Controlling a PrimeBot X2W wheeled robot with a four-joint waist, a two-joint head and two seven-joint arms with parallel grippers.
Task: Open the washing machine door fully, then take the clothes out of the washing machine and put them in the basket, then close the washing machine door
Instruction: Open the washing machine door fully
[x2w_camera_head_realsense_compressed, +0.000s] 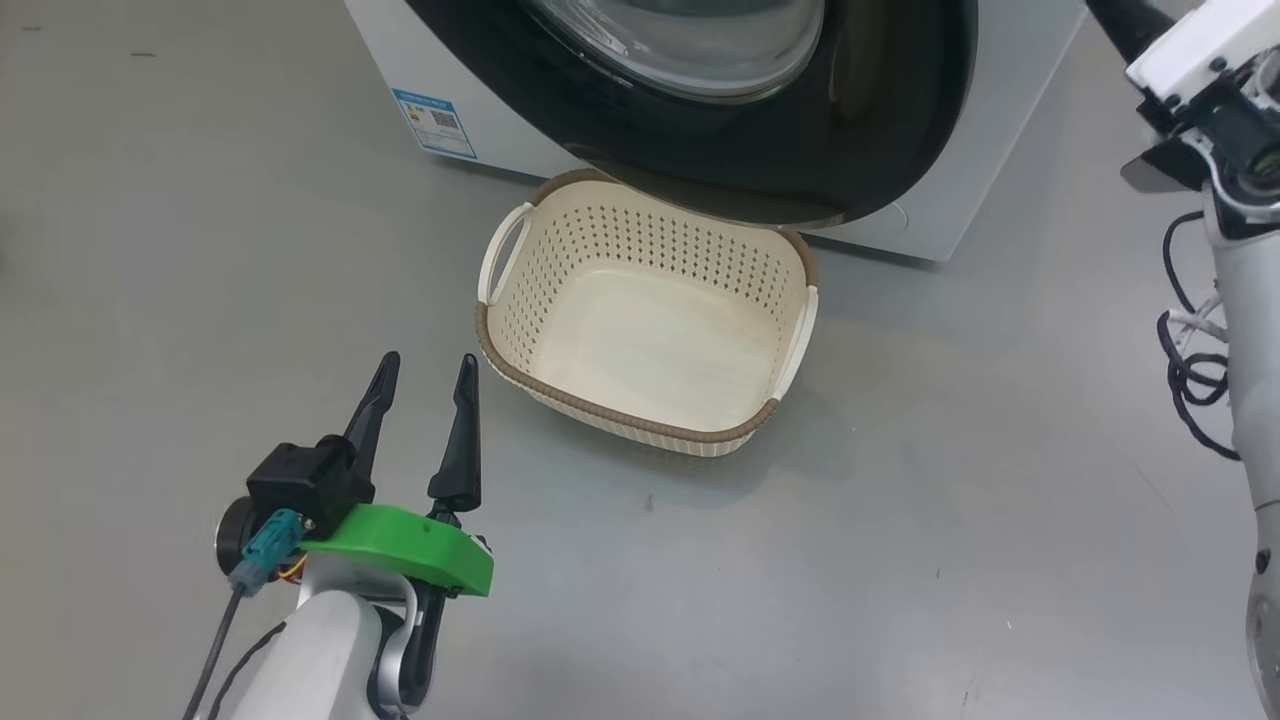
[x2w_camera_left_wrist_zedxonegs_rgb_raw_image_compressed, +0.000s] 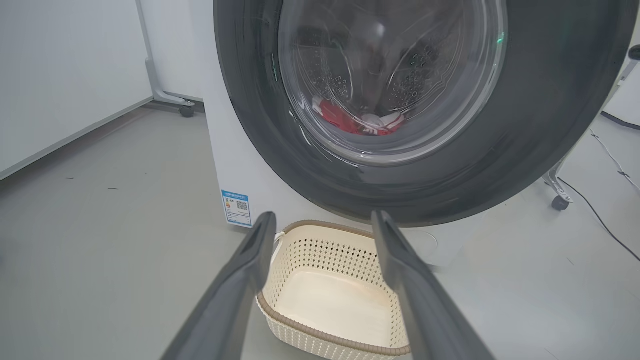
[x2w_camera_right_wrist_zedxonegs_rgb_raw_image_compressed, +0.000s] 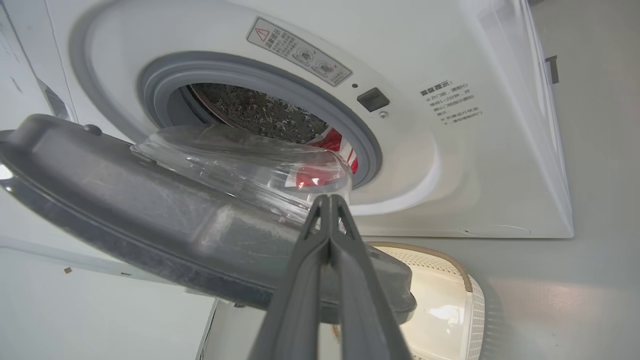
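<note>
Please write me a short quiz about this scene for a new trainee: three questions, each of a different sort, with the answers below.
1. True or false: the basket is empty.
2. The left gripper is: A open, holding nothing; B shut, holding nothing; C shut on the basket.
3. Where do the clothes lie now?
Key: 1 true. 2 A. 3 Inside the washing machine.
</note>
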